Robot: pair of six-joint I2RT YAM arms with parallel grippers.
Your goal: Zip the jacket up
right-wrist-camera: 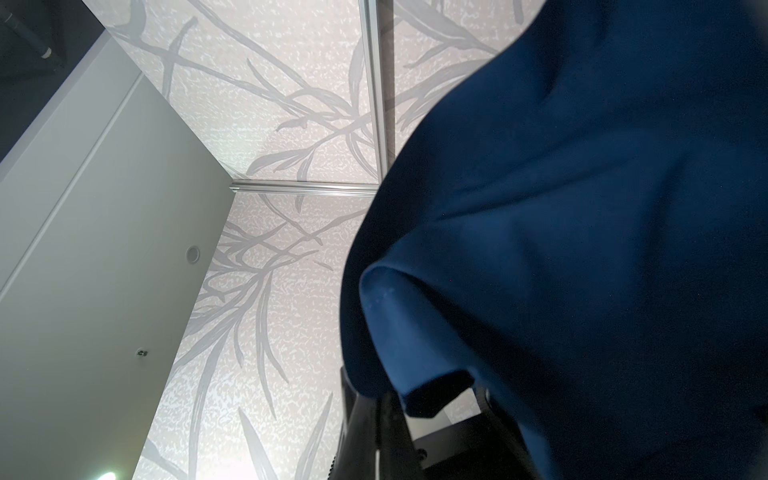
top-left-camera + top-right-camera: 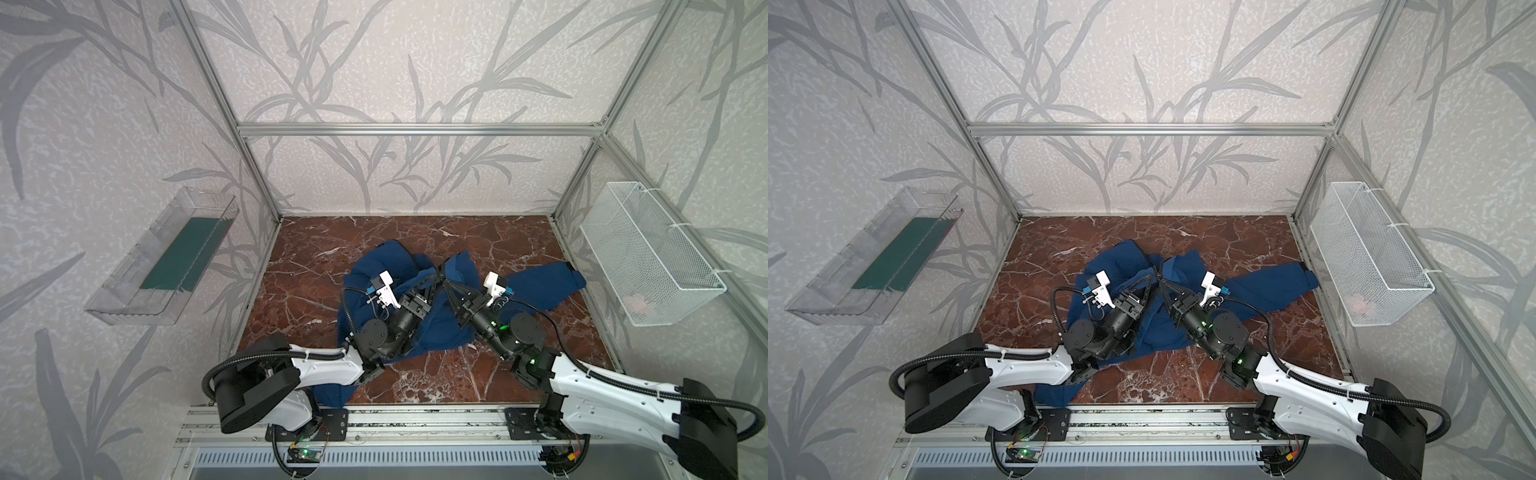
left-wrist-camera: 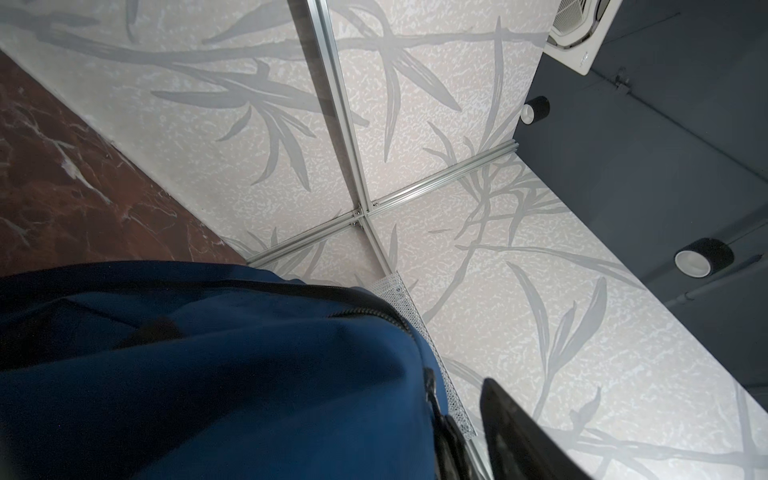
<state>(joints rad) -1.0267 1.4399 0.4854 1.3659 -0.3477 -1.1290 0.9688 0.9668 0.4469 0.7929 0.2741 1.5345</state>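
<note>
The navy-blue jacket (image 2: pixel 382 266) (image 2: pixel 1266 286) lies crumpled in the middle of the red marble table (image 2: pixel 316 249), one sleeve (image 2: pixel 552 280) stretched out to the right. Both grippers meet tip to tip over its centre, where a fold is raised. My left gripper (image 2: pixel 434 280) (image 2: pixel 1152 279) stands open. In the left wrist view the jacket (image 3: pixel 208 374) covers one side, its dark zipper (image 3: pixel 374 313) runs along the edge, and one bare finger (image 3: pixel 519 432) stands apart from it. My right gripper (image 2: pixel 446 286) (image 2: pixel 1163 284) is shut on the jacket (image 1: pixel 582 249), whose hem comes out over the closed fingers (image 1: pixel 361 432).
A clear plastic bin (image 2: pixel 162 266) hangs on the left wall and a white mesh basket (image 2: pixel 648 253) on the right wall. Aluminium frame posts (image 2: pixel 257 178) stand at the table's corners. A corner of the jacket (image 2: pixel 332 392) reaches the front edge under the left arm.
</note>
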